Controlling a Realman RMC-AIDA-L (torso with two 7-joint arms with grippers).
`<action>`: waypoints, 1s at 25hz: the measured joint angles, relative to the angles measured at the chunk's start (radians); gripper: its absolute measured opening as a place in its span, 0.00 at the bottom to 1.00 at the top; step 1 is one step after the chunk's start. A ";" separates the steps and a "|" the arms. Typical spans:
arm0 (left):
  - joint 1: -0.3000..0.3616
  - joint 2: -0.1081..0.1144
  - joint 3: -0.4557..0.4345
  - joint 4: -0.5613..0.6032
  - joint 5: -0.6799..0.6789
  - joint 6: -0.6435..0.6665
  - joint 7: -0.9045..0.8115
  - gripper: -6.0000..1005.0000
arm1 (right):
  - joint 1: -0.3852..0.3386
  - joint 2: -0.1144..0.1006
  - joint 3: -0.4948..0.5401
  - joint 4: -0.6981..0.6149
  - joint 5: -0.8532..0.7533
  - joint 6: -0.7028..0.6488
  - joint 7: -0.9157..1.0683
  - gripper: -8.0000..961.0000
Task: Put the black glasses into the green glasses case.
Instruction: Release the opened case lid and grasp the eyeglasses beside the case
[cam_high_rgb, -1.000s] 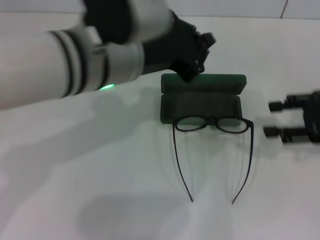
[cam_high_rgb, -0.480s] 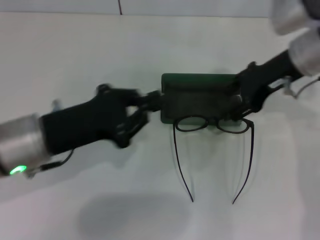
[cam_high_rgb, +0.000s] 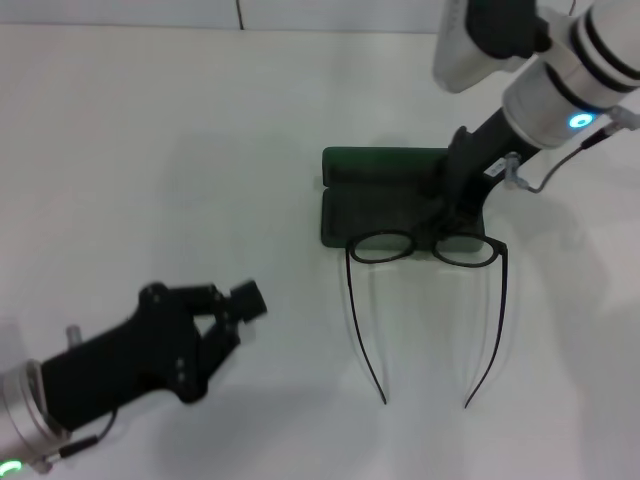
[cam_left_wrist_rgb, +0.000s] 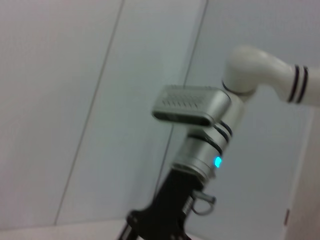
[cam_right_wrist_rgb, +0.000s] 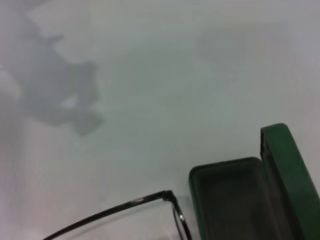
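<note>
My right tool (cam_high_rgb: 452, 212) is down at the right end of the green glasses case (cam_high_rgb: 385, 195), over the spot where the case's front edge meets the right lens of the black glasses (cam_high_rgb: 425, 248) — whether its fingers are wide, narrow or gripping anything I cannot tell, since the dark wrist hides them. The case lies open on the white surface (cam_high_rgb: 200, 130), its lid standing up along the far side and the dark tray facing me. The glasses sit outside the case, just in front of it, the lens frame touching or overlapping the case's near edge, with both temple arms unfolded and stretching toward me. From my right wrist view I see one end of the open case (cam_right_wrist_rgb: 240, 200) with its raised green lid, and a temple arm of the glasses (cam_right_wrist_rgb: 125, 210) just beside it. My left tool (cam_high_rgb: 235, 305) hangs well apart, low on the left side over bare surface, its fingers nearly shut and holding nothing.
</note>
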 joint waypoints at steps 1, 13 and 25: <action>0.001 0.000 0.000 -0.002 0.005 0.000 0.002 0.05 | 0.003 0.000 -0.007 0.006 0.004 0.007 0.000 0.59; -0.097 -0.004 -0.004 -0.098 0.039 -0.047 0.021 0.05 | 0.036 0.001 -0.102 0.089 0.053 0.077 -0.004 0.55; -0.101 -0.006 -0.005 -0.104 0.037 -0.070 0.026 0.05 | 0.031 0.001 -0.106 0.069 0.103 0.075 -0.010 0.29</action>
